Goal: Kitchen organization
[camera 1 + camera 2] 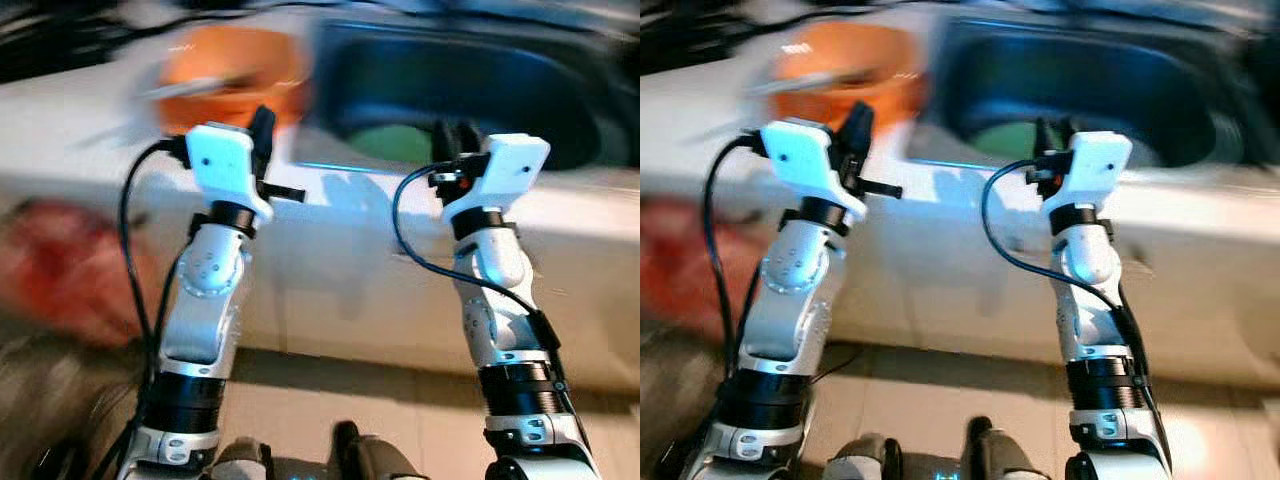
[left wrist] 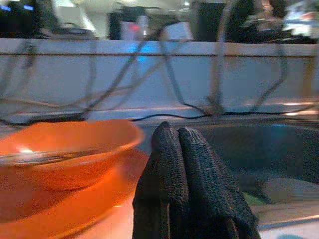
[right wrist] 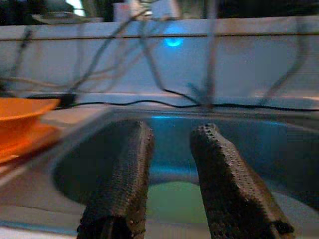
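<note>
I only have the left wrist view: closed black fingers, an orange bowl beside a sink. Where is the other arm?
Observer: The right gripper is raised at the front rim of the dark sink basin, jaws open and empty.
Operator: Anything in the sink?
Observer: A pale green flat thing lies on its bottom; too blurred to identify.
Operator: What's left of the robot?
Observer: A blurred red shape sits low beside the white counter.
</note>
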Available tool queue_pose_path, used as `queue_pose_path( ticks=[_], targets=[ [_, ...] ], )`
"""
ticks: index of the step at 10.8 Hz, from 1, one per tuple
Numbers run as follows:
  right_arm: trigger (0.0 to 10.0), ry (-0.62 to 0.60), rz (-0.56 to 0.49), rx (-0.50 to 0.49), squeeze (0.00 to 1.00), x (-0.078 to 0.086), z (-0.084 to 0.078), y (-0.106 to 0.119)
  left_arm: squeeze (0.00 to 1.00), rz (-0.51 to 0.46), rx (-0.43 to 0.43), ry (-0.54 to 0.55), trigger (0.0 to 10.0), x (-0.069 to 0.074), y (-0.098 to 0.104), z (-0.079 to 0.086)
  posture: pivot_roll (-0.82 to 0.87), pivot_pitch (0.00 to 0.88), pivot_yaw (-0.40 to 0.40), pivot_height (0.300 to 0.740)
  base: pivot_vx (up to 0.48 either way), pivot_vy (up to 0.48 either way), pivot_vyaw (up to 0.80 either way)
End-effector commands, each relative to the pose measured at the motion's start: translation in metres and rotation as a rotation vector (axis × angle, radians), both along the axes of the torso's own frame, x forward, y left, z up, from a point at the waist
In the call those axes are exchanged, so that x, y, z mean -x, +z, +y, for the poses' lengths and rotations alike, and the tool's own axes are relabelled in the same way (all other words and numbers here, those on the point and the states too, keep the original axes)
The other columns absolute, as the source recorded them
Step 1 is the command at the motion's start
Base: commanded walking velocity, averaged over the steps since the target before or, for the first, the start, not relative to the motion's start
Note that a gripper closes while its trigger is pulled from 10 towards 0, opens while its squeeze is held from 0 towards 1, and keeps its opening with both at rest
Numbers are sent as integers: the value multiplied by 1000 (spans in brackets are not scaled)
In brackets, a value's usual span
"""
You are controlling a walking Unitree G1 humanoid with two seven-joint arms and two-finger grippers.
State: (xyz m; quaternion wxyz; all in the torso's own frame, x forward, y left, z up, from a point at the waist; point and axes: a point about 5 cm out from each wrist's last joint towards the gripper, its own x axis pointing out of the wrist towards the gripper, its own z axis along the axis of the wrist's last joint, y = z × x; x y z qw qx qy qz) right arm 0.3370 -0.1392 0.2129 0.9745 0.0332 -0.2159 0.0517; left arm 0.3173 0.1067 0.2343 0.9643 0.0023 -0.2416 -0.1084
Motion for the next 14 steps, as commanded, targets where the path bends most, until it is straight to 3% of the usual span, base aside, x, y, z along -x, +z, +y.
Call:
queue_pose_path(
  ticks=[1, 3, 8, 12, 14],
  targets=[
    [10000, -2, 10, -5, 0, -1, -1, -1, 0, -5, 2, 2, 10000, 3, 1, 2, 202, 176, -22, 740, 0, 0, -788],
    [10000, -4, 9, 3, 0, -1, -2, -1, 0, -3, 7, 0, 10000, 2, 1, 2, 201, 177, -24, 740, 0, 0, -794],
    [10000, 3, 1, 23, 0, 0, 1, -1, 0, 16, 13, 21, 10000, 2, -2, 5, 205, 179, -27, 740, 0, 0, 0],
    [10000, 5, 10, 15, 0, 0, 0, -2, 0, 32, -1, 28, 10000, 1, -4, 4, 207, 180, -26, 740, 0, 389, 0],
    [10000, 4, 14, 17, 0, 0, 1, -3, 0, 27, -8, 10, 10000, 3, -5, 1, 205, 177, -24, 740, 0, 0, 0]
  ],
)
